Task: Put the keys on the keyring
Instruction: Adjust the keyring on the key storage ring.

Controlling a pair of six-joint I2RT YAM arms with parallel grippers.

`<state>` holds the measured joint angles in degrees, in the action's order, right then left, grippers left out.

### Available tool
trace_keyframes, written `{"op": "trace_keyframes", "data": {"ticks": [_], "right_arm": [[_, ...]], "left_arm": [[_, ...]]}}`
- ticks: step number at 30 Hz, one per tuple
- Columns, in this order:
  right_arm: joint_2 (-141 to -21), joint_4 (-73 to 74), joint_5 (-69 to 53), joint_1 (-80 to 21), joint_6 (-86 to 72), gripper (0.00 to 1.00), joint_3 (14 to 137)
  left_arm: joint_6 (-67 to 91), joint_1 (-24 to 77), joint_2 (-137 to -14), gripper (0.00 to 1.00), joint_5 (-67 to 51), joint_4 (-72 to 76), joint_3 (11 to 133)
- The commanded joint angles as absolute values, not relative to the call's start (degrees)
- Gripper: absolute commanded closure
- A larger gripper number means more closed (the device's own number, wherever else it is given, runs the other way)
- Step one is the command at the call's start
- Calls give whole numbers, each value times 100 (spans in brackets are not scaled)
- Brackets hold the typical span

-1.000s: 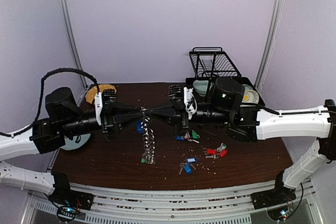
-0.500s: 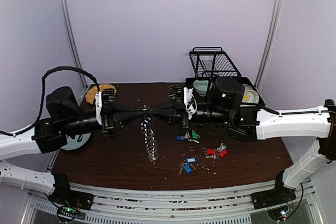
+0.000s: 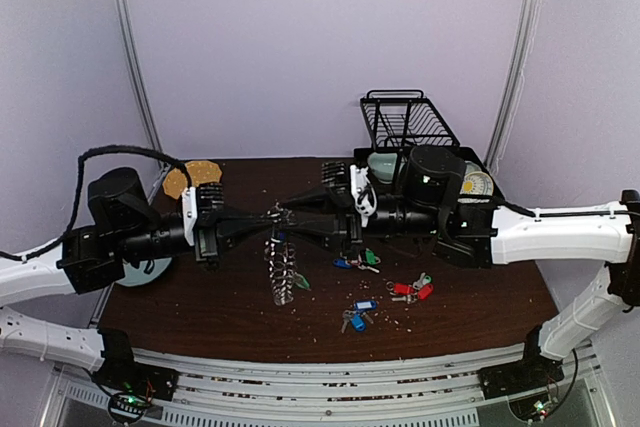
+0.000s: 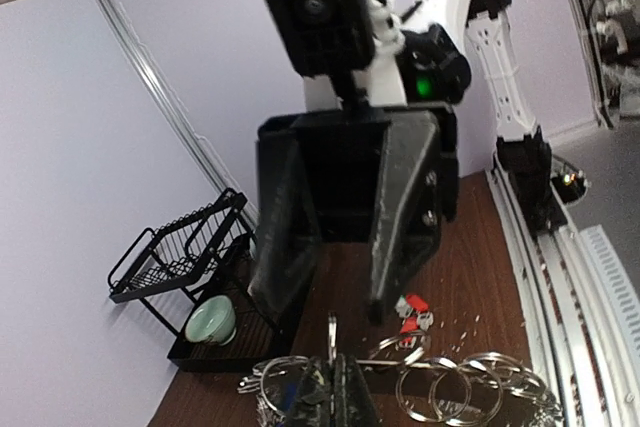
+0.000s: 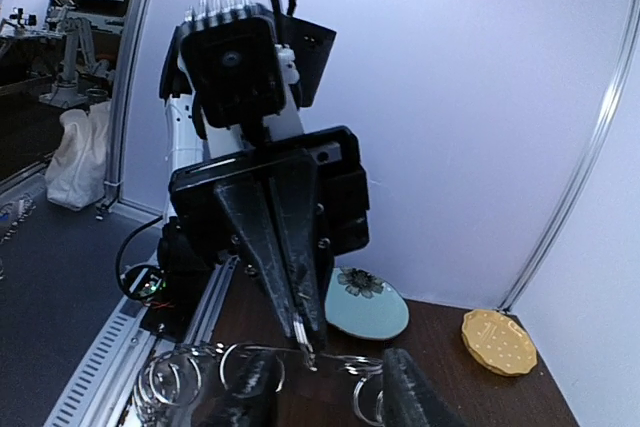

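Keyring (image 3: 281,269) hangs as a limp chain of small linked metal rings from the left end effector (image 3: 272,217), which is clamped shut on a top link. The rest droops straight below its tips towards the surface (image 3: 200,307), though contact there cannot be told, and the right end effector (image 3: 298,209) faces it tip to tip with fingers apart, gripping nothing. The chain looks light, floppy and slippery, likely to swing, so a firm pinch on one ring beside the left tips seems best. The keys (image 3: 357,311), loose below the right end effector, seem easiest taken by their plastic tags.
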<state>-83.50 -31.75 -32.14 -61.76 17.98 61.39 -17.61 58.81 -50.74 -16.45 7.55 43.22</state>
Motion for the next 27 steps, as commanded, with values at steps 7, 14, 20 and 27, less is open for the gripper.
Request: {"op": "trace_keyframes", "data": {"ticks": [7, 14, 20, 27], "right_arm": [[-7690, -579, -2729, -5100, -872, 52, 6304], [-7653, 1473, -587, -5078, -2146, 62, 5935], [-7807, 1388, -972, -5180, -2657, 65, 5565], [-8047, 1345, -1381, -5247, -2408, 64, 5503]], "left_arm": [[-4883, 6013, -4851, 100, -1011, -1056, 4829], [-5676, 6353, -4573, 100, -1068, -1145, 4682], [-5877, 6792, -4370, 100, -796, -1364, 4744], [-5968, 6855, -4077, 100, -1036, -1333, 4667]]}}
